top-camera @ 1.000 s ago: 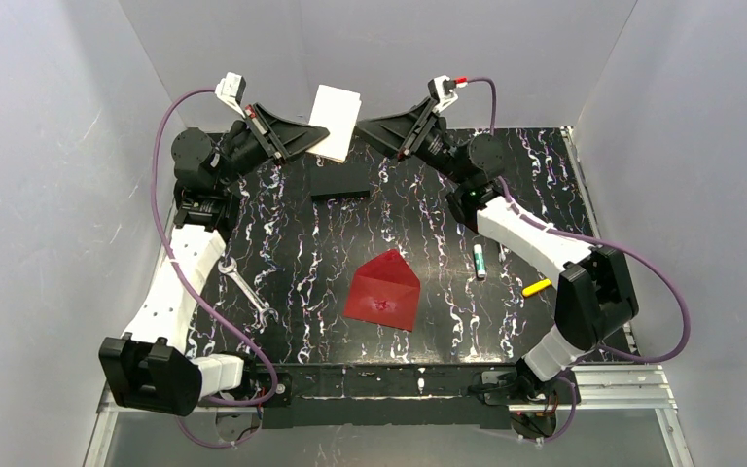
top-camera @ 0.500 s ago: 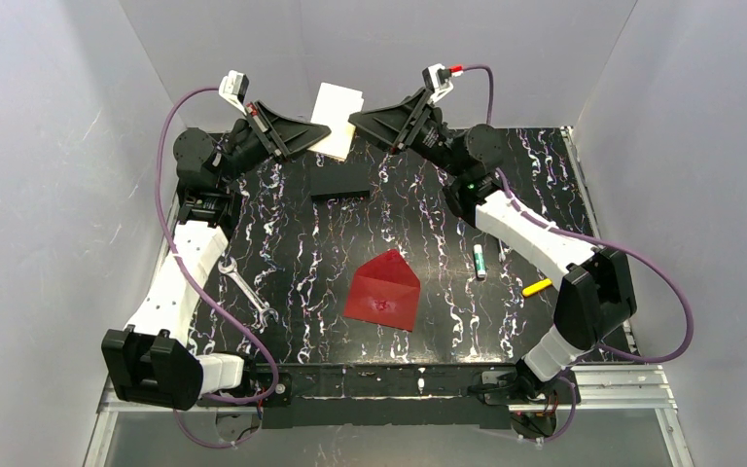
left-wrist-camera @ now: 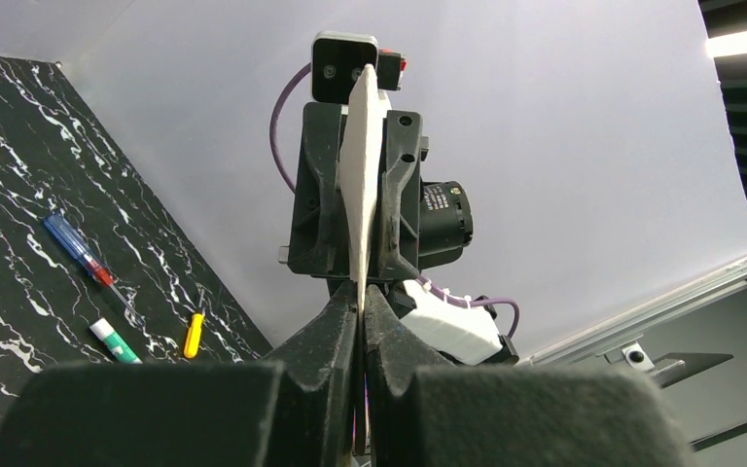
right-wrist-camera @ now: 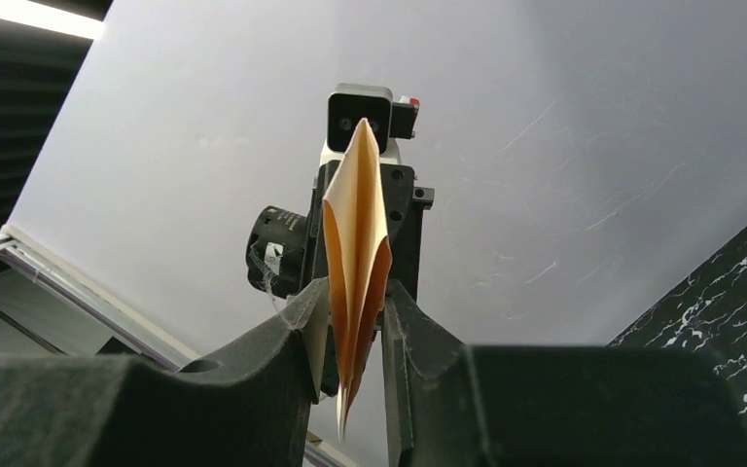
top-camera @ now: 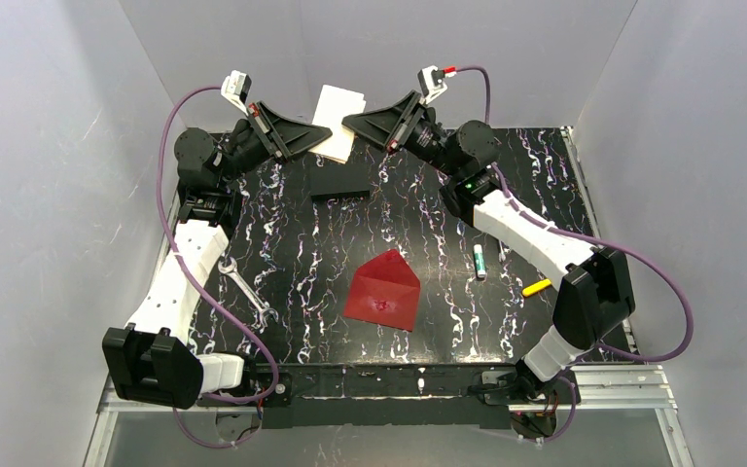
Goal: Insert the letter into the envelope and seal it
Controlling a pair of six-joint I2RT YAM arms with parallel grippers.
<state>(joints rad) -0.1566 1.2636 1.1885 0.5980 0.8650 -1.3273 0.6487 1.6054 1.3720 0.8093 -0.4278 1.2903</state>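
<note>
Holding the letter (top-camera: 340,109) aloft in one hand, the other closing on it

We see our left hand (left-wrist-camera: 361,304) clenched on one edge of the sheet and our right hand (right-wrist-camera: 355,306) closing on the opposite edge, the paper bowed between its fingers. It hangs above the far edge of the desk (top-camera: 292,243), well apart from the envelope (top-camera: 382,290) lying flat.

letter (top-camera: 336,105): matt cream paper, smooth, one crease. envelope (top-camera: 382,292): matt red paper. bench (top-camera: 297,243): glossy black top with white marble-look veining. wrench (top-camera: 247,289): bright bare metal. left gripper (left-wrist-camera: 362,297) and right gripper (right-wrist-camera: 352,302): matt black plastic, fine-grained. rail (top-camera: 622,384) along the bench's near edge: dull silver metal.
</note>
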